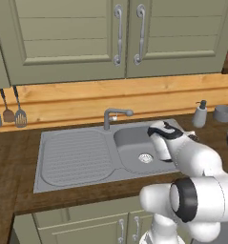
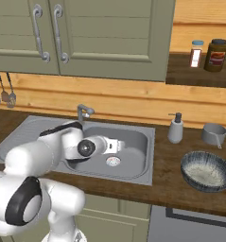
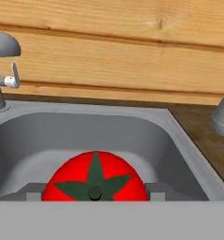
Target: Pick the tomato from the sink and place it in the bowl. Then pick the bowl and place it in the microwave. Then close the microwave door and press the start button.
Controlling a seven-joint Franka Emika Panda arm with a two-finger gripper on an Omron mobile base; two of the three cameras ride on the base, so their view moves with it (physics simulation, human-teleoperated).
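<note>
The red tomato (image 3: 94,173) with its green star stem sits low in the hand view, right between my two fingertips (image 3: 33,192). My gripper (image 3: 94,193) is shut on the tomato, both tips pressed against its sides. My hand hangs over the deep basin of the grey sink (image 1: 72,157), just right of the faucet (image 1: 113,116). The dark ribbed bowl (image 2: 206,171) with a pale inside stands on the wooden counter to the right of the sink (image 2: 138,176). The microwave and its door are out of view.
A grey soap dispenser (image 2: 175,128) and a small grey pot (image 2: 213,134) stand behind the bowl near the wooden back wall. Utensils (image 1: 10,112) hang at the left. Grey-green cabinet doors (image 1: 72,33) are overhead. Jars (image 2: 216,55) sit on a shelf.
</note>
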